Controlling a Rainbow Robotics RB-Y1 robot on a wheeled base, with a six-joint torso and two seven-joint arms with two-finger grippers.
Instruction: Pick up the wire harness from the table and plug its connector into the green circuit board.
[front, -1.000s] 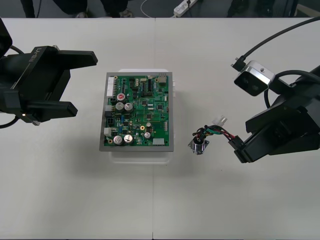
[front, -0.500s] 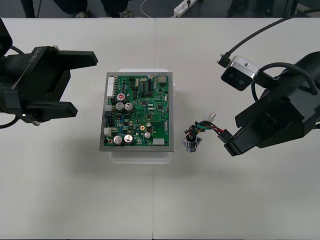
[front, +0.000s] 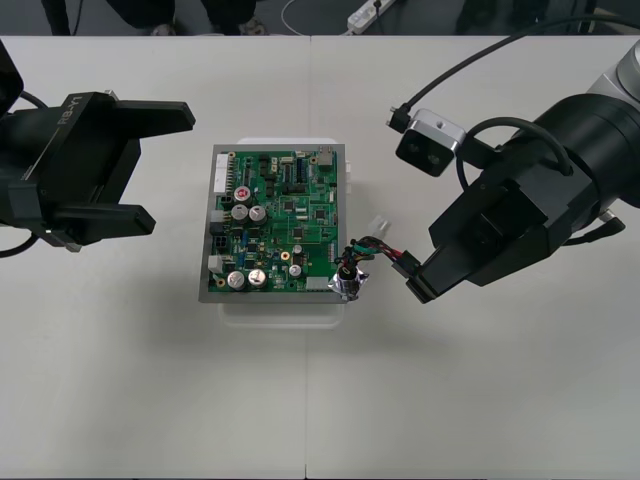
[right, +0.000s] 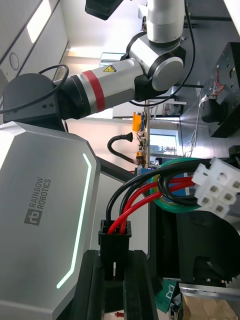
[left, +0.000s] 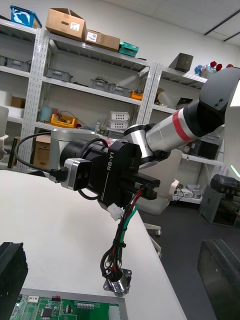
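Front view: my right hand (front: 415, 285) pinches the wire harness (front: 372, 250), its metal socket (front: 347, 283) dangling over the green circuit board (front: 275, 225) corner toward the table's (front: 480, 400) right edge; my left hand (front: 168, 168) hovers spread near the left edge. Right wrist view: the black plug (right: 114, 240), a stiff place to grip, sits between my fingers (right: 141, 287). Left wrist view: the thin wires (left: 125, 220) hang limp and light, so I expect the heavier socket to swing.

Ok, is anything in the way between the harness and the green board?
Nothing visible. The right gripper holds the harness by its plug, and the socket hangs at the near right corner of the green board. The left gripper waits open, left of the board.
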